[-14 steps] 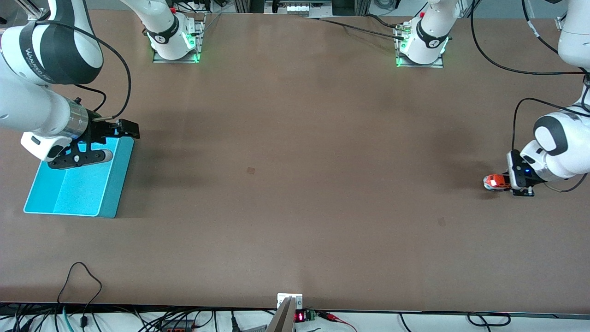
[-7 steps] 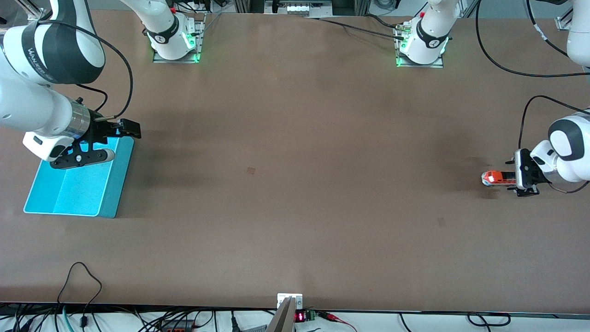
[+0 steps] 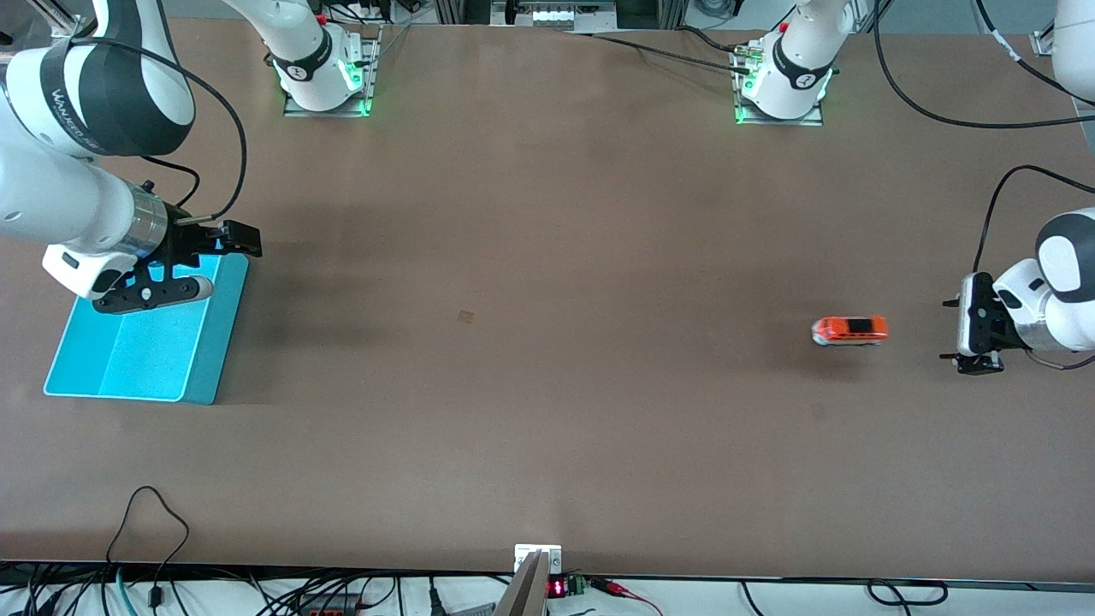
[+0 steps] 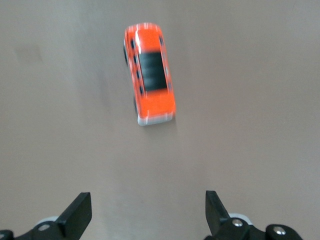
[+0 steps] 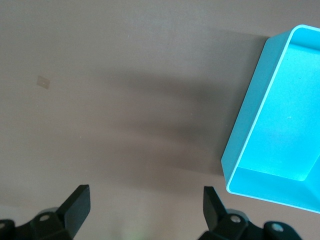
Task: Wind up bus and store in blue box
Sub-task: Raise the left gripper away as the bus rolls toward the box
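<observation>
The small orange bus stands free on the table, toward the left arm's end. In the left wrist view the bus sits blurred, clear of the fingertips. My left gripper is open and empty, well above the table beside the bus, on the table-end side of it; its own view shows wide-apart jaws. The blue box lies at the right arm's end. My right gripper hovers over the box's farther end, open and empty. The box corner shows in the right wrist view.
The brown table stretches bare between the bus and the box. The two arm bases stand along the farthest edge. Cables lie at the nearest edge.
The left gripper opened and let go of the bus. The bus rolled away from it toward the right arm's end. The right arm has barely moved.
</observation>
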You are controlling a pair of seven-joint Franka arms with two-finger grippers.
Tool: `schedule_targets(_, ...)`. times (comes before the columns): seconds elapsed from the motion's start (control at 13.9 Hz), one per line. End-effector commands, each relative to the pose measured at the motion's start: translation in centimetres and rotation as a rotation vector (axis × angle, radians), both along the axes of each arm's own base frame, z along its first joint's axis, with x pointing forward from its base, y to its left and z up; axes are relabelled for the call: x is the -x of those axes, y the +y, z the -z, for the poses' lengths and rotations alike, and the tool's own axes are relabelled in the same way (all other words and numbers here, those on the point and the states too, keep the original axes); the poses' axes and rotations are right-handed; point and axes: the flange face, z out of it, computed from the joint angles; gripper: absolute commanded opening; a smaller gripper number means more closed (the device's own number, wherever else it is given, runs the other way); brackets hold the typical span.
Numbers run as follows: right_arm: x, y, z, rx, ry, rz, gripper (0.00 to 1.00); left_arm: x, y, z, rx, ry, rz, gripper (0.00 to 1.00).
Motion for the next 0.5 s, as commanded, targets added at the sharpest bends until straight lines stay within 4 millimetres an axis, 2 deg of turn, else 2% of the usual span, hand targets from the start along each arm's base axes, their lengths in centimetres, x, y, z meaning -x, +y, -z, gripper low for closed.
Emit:
schedule_targets(0.0,0.3,0.1,-0.1,-0.004,0.000,0.011,1.00,-1.6,-4.3,-2.3,-0.030,-0.025,0.084,1.00)
schedule_targets(0.14,0.3,0.1,0.0,-0.004,0.003,0.011,1.00,-2.5,-7.2,-3.5,-0.034,-0.051,0.052,1.00)
schedule_targets(0.29,0.3,0.1,0.0,-0.004,0.003,0.011,1.00,-3.6,-11.2,-4.8,-0.038,-0.076,0.008,1.00)
schedule_targets(0.43,0.3,0.2,0.3,-0.003,0.010,0.009,1.00,-3.7,-15.4,-5.2,-0.033,-0.072,-0.093,1.00)
